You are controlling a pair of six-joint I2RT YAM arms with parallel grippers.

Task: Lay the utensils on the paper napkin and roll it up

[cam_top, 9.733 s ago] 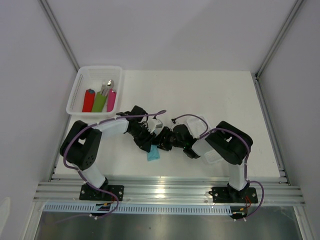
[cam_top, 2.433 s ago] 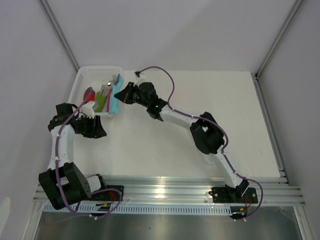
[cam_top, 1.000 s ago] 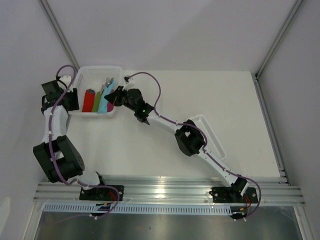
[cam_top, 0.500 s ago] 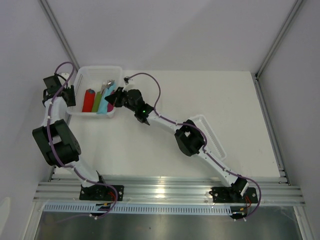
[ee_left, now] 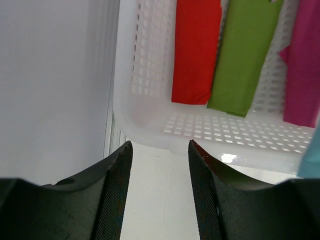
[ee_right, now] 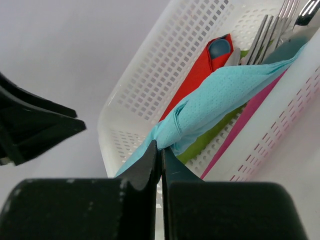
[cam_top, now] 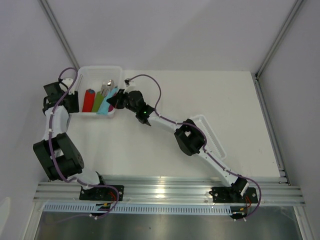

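Looking at the teal napkin point(ee_right: 215, 105), rolled into a bundle and pinched tight near its middle by the fully closed right jaws, lying slantwise inside the white basket point(cam_top: 100, 68). Draped across the green roll point(ee_left: 245, 55) and pink roll point(ee_left: 302, 65), right beside the red roll point(ee_left: 195, 50). Spotted silver cutlery tips point(ee_right: 270, 32) at the far end of the bundles, owner roll unclear. Basket tucked into the far left corner of the tabletop point(cam_top: 210, 95). Further out, seeing the left jaws partway open with nothing gripped, hovering just outside the basket's left wall.
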